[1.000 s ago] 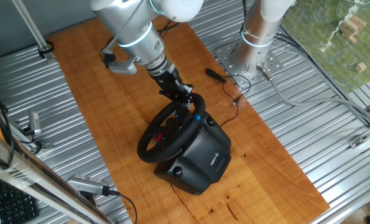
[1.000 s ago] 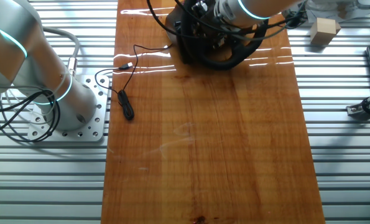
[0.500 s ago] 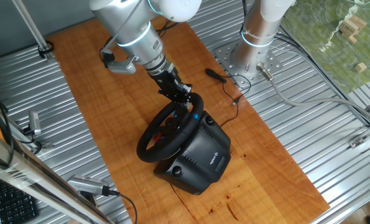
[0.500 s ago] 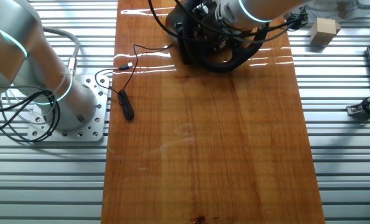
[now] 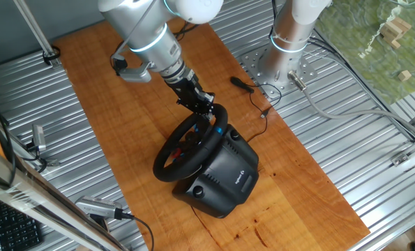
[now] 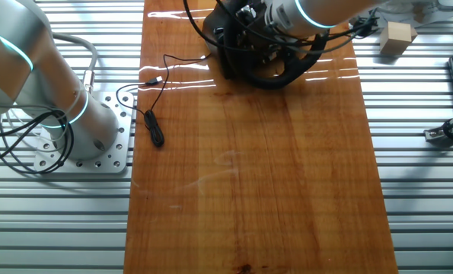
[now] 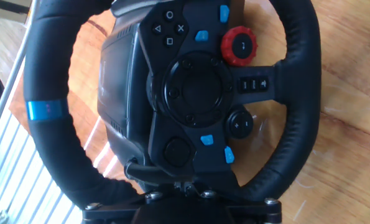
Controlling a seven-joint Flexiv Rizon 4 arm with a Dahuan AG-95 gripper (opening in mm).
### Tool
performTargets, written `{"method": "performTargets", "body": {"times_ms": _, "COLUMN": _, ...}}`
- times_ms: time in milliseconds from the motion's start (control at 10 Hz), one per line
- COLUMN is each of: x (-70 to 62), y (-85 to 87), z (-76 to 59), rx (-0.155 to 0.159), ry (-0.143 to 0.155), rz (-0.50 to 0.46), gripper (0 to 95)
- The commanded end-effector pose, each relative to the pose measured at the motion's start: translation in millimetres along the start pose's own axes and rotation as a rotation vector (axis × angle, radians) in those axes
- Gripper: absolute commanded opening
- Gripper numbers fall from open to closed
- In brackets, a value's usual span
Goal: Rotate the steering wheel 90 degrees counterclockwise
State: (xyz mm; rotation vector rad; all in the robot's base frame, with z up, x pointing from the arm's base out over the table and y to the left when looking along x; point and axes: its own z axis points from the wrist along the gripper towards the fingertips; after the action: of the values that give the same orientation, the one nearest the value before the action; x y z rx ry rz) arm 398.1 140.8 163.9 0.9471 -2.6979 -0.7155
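gripper (image 5: 206,110): pinching steering wheel (image 5: 188,143) rim, frame centre
change: creeping slightly upper-left
task: turning barely progressing

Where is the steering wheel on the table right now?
In one fixed view the steering wheel sits mid-board on the wooden tabletop, tilted on its black base, with the gripper at its upper rim.

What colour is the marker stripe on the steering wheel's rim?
Blue: the stripe wraps the black rim of the steering wheel, clearest in the hand view.
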Motion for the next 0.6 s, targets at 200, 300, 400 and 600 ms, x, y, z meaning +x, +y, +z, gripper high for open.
{"method": "performTargets", "body": {"times_ms": 200, "x": 1.9, "y": -2.0, "z": -0.4, "rx": 0.005, "ry": -0.004, "rz": -0.003, "gripper": 0.0}}
{"method": "performTargets", "body": {"times_ms": 300, "x": 1.7, "y": -4.6, "z": 1.4, "rx": 0.007, "ry": -0.005, "rz": -0.007, "gripper": 0.0}}
{"method": "performTargets", "body": {"times_ms": 400, "x": 1.7, "y": -5.0, "z": 1.7, "rx": 0.007, "ry": -0.005, "rz": -0.009, "gripper": 0.0}}
{"method": "performTargets", "body": {"times_ms": 600, "x": 1.3, "y": -9.0, "z": 4.5, "rx": 0.009, "ry": -0.008, "rz": -0.015, "gripper": 0.0}}
